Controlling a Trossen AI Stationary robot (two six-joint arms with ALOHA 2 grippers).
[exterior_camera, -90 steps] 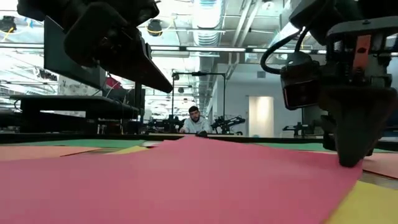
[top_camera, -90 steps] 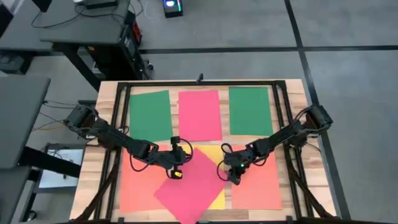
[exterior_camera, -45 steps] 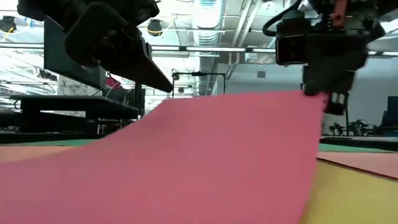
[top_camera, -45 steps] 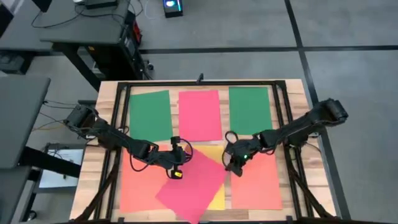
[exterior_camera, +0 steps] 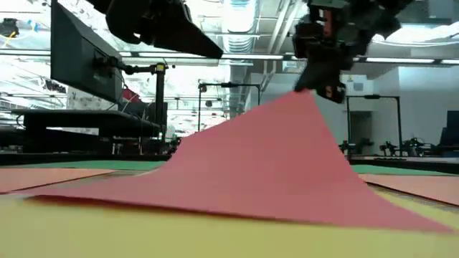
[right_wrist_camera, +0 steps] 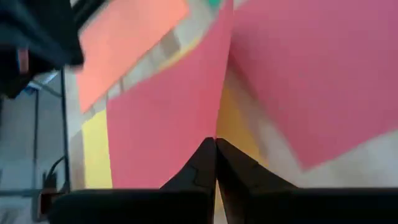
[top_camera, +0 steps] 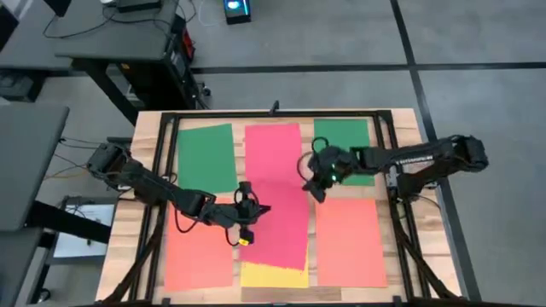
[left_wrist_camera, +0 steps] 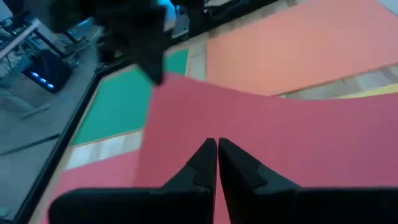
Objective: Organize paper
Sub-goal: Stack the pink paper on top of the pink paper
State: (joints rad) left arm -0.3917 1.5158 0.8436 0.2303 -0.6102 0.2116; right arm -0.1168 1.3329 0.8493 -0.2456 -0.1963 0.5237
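While the loose pink-red sheet [top_camera: 277,223] still overlaps the yellow sheet [top_camera: 273,275] mid-table, lifted by the right gripper [top_camera: 316,181] pinching its corner, the left gripper [top_camera: 252,223] hovers closed above it; surrounding sheets look arranged.

On my feed the table [top_camera: 405,119] is pale striped wood inside a black frame [top_camera: 273,113], and both grippers, left [top_camera: 247,223] and right [top_camera: 314,179], are dark (near black). Sheets I count: two green, one at the far left [top_camera: 206,158] and one at the far right [top_camera: 348,136]; a pink-red far-middle sheet [top_camera: 271,145]; a second pink-red sheet [top_camera: 280,226] overlapping it. Also two plain orange sheets, left [top_camera: 198,256] and right [top_camera: 350,243], plus a yellow sheet [top_camera: 273,276] showing as a strip at the near edge.
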